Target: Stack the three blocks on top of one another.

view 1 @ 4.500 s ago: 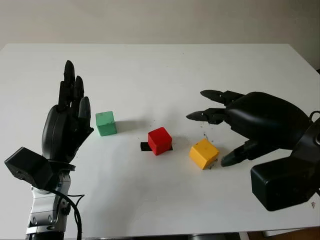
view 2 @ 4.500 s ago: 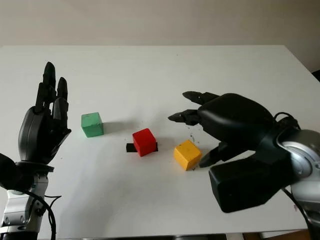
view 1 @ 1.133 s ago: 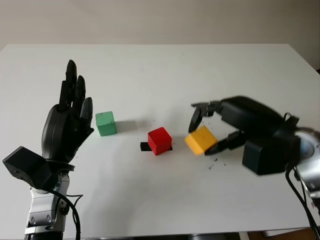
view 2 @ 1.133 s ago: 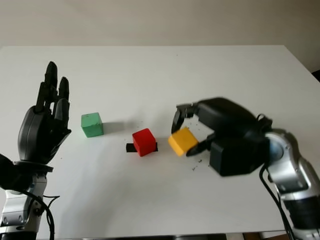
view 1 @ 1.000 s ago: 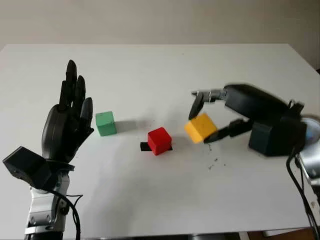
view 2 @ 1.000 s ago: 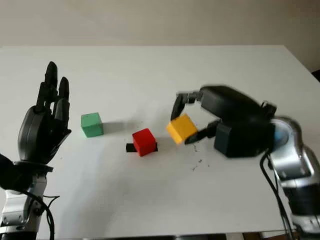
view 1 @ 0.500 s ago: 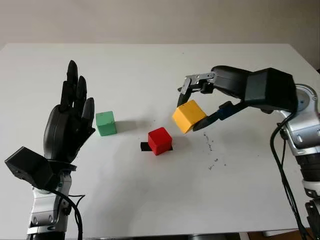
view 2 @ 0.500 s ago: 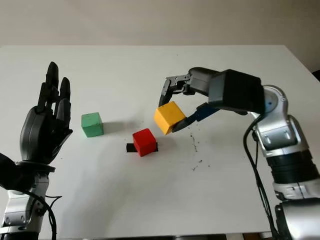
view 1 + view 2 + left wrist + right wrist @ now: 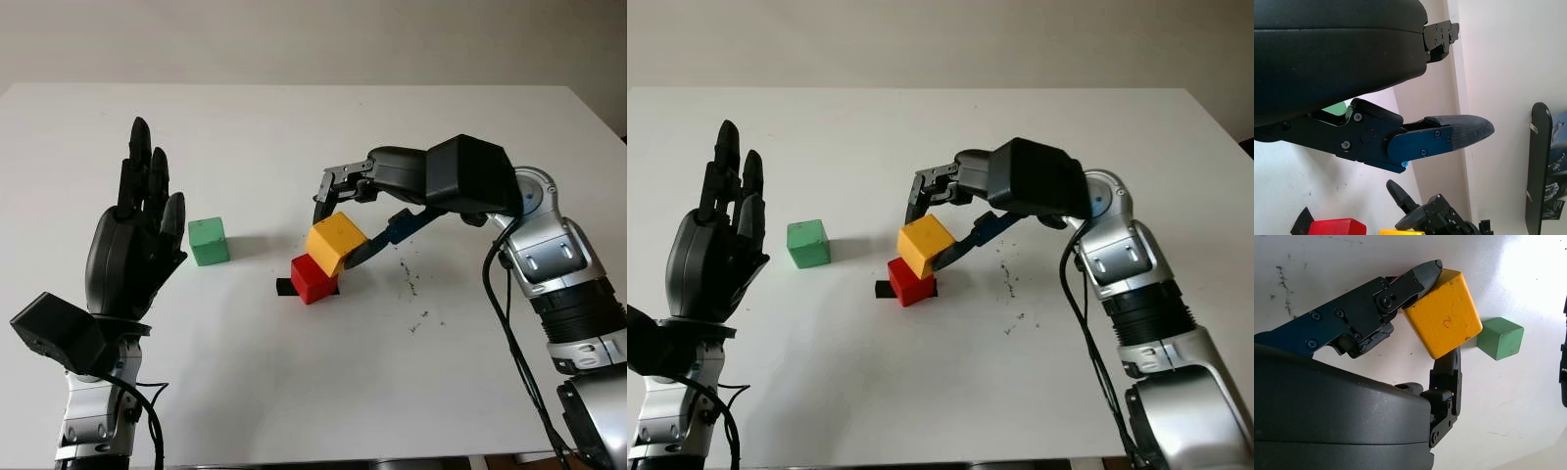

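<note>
White flat bench (image 9: 294, 392): broad bare surface on every side of the red cube. Left robot hand (image 9: 132, 245): open, raised upright, left of the red cube and the green one. Right robot hand (image 9: 345, 230): clamped on yellow wooden cube (image 9: 336, 244), tilted corner-down over small red cube (image 9: 310, 282); contact unclear. Small green cube (image 9: 208, 241): left of red cube, apart.
</note>
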Controlling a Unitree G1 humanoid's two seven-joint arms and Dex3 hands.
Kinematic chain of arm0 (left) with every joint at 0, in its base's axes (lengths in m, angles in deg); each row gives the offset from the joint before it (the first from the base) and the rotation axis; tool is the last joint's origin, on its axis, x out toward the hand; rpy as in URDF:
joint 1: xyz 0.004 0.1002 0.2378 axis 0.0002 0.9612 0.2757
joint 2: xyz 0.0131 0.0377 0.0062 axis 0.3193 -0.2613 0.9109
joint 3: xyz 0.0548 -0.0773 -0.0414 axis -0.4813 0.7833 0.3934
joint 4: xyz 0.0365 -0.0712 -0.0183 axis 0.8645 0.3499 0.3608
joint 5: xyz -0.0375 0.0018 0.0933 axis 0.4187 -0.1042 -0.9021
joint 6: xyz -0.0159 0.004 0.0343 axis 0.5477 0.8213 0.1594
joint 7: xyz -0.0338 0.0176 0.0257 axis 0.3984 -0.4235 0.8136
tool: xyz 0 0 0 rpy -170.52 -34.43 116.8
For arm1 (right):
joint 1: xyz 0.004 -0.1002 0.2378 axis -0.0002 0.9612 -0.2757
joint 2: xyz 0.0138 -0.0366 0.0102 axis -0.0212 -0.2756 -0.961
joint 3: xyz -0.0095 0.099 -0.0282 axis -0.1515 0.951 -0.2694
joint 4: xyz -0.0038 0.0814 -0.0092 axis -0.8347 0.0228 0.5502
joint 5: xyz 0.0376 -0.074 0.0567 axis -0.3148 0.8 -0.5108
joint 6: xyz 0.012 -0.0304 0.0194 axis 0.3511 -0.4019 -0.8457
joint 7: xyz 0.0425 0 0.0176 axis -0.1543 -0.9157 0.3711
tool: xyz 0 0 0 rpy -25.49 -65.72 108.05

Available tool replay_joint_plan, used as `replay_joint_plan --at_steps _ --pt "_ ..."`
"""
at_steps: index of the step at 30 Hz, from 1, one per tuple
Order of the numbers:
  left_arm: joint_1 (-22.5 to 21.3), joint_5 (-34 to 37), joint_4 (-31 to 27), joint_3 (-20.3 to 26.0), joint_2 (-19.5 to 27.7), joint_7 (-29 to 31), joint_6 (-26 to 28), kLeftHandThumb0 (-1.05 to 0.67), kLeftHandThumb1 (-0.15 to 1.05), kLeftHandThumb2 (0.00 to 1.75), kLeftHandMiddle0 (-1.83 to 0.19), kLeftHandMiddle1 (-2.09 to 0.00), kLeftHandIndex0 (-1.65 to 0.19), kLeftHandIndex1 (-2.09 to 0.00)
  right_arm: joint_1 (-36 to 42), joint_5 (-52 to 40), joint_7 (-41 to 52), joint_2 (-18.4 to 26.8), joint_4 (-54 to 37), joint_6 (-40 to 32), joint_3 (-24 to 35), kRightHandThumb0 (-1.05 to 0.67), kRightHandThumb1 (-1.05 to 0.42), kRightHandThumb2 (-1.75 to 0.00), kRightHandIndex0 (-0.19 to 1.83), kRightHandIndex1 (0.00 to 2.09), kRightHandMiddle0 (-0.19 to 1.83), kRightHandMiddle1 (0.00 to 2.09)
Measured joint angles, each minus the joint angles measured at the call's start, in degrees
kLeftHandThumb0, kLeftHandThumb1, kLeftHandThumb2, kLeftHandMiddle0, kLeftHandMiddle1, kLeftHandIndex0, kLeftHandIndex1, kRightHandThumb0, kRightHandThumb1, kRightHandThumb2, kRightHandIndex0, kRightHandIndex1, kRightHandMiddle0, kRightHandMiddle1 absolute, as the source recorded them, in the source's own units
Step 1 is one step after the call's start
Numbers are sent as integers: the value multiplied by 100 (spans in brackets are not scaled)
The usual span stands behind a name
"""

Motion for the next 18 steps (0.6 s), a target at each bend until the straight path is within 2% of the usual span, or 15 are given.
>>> replay_joint_plan --at_steps 6,18 --pt "8 -52 0 -1 -18 -66 3 -67 105 53 19 0 19 0 -6 -3 -161 -164 33 -242 7 -52 -93 -6 28 2 38 168" --pt "52 -40 7 -1 -61 -64 -34 -66 105 53 19 0 19 0 -5 -11 -244 -255 154 -237 8 -51 -93 -5 27 3 38 168"
